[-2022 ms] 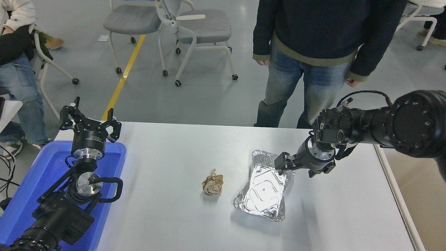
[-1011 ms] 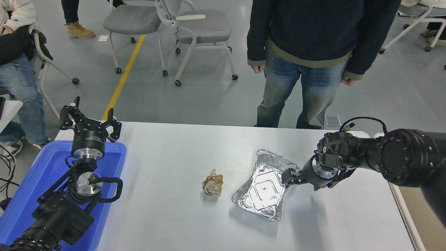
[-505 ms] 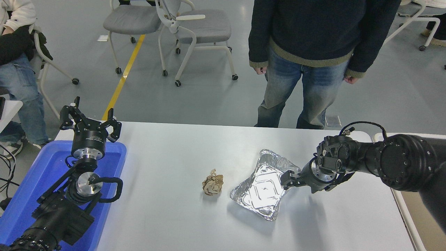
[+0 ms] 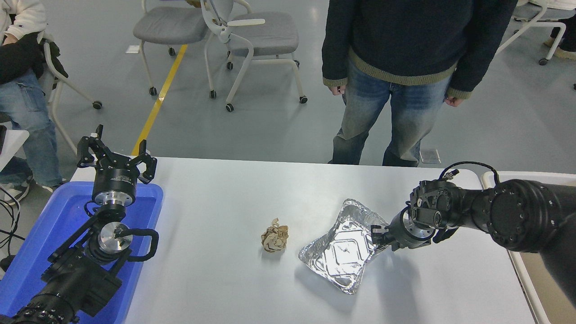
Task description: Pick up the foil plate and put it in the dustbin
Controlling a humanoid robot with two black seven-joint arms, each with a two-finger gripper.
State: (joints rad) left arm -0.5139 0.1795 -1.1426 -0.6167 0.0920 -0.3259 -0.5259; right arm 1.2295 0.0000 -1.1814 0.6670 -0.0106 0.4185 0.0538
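Observation:
The foil plate (image 4: pixel 343 252), shiny silver and bent, sits right of the table's middle, with its right side held low and a shadow under it. My right gripper (image 4: pixel 376 235) comes in from the right and is shut on the plate's right rim. The dustbin shows only as a strip of off-white rim (image 4: pixel 491 177) and a sliver of beige inside at the table's right edge, mostly hidden behind my right arm. My left gripper (image 4: pixel 116 158) is parked open at the lower left, over the blue tray.
A crumpled brown paper ball (image 4: pixel 275 240) lies left of the foil plate. A bright blue tray (image 4: pixel 27 252) sits at the table's left edge under my left arm. A person (image 4: pixel 396 67) stands at the far side; chairs stand behind on the floor.
My right gripper has dropped lower and closed on the plate's right rim. The plate has turned and shifted slightly toward the right and the near edge.

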